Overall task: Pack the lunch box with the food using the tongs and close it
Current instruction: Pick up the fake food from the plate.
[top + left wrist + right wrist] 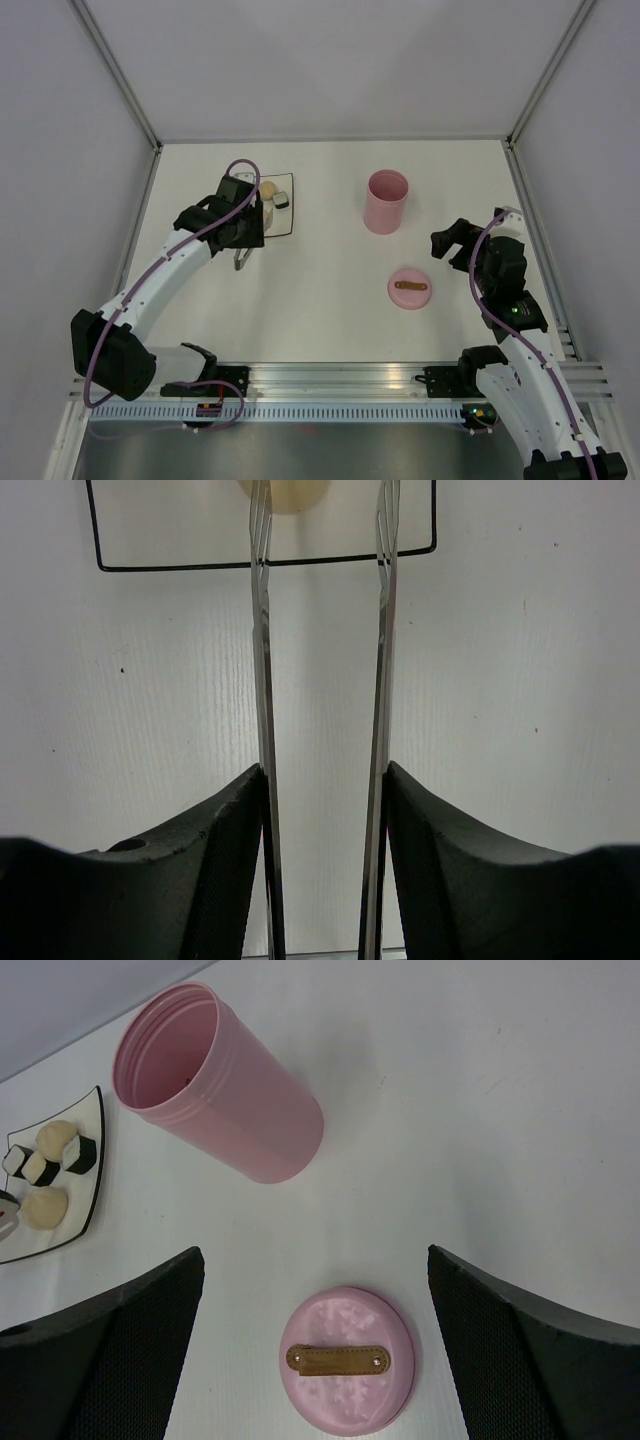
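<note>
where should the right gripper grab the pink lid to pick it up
Take the lid by its brown handle, coming straight down from above. The lid lies flat with the handle facing up, and the disc looks too wide and low to pinch by its rim. Set the fingers across the handle's short width, one on each long side.

Desk point(330, 310): flat matte white top, with a few tiny dark specks visible close up. It was enclosed on three sides by plain pale grey panels: back wall point(330, 60), left wall point(60, 170), right wall point(600, 150). Silver metal struts point(118, 75) ran along the corners where the panels met. The near edge carried an aluminium rail point(340, 372), below it a slotted strip point(330, 411), then a dark grey surface point(330, 450). Lighting was even and diffuse; shadows were soft.
</note>
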Tool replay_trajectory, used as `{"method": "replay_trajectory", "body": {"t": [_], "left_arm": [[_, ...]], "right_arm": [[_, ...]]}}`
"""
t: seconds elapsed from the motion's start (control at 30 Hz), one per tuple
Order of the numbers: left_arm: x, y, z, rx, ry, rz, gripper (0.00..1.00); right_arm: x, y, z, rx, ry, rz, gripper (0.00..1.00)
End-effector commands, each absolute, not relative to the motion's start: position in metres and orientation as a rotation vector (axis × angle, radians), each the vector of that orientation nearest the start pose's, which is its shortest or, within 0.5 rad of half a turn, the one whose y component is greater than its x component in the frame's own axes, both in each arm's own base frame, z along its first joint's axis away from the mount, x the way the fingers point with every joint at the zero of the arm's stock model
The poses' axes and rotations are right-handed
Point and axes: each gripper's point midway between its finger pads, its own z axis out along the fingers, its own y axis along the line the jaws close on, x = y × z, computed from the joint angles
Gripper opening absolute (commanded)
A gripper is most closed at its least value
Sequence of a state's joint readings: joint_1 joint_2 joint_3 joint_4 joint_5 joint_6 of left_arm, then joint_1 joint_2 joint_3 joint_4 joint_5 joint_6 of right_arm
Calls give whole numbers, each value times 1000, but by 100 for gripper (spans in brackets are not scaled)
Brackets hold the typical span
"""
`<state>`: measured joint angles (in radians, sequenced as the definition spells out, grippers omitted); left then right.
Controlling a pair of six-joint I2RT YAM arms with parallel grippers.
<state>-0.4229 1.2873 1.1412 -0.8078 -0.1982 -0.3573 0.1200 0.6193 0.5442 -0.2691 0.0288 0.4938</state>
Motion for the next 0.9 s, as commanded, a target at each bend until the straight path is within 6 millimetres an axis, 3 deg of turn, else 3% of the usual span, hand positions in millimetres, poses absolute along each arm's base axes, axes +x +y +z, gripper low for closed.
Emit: {"method": "replay_trajectory", "body": {"t": [0.0, 0.3, 0.87], "left_arm": [[308, -115, 180, 53, 2436, -88, 56], [314, -102, 166, 8, 2455, 29, 57], [330, -108, 142, -5, 2473, 49, 58]], "right_arm": [[274, 44, 187, 403, 1894, 371, 98], [276, 43, 188, 407, 1888, 365, 98], [284, 50, 183, 363, 1911, 382, 98]]}}
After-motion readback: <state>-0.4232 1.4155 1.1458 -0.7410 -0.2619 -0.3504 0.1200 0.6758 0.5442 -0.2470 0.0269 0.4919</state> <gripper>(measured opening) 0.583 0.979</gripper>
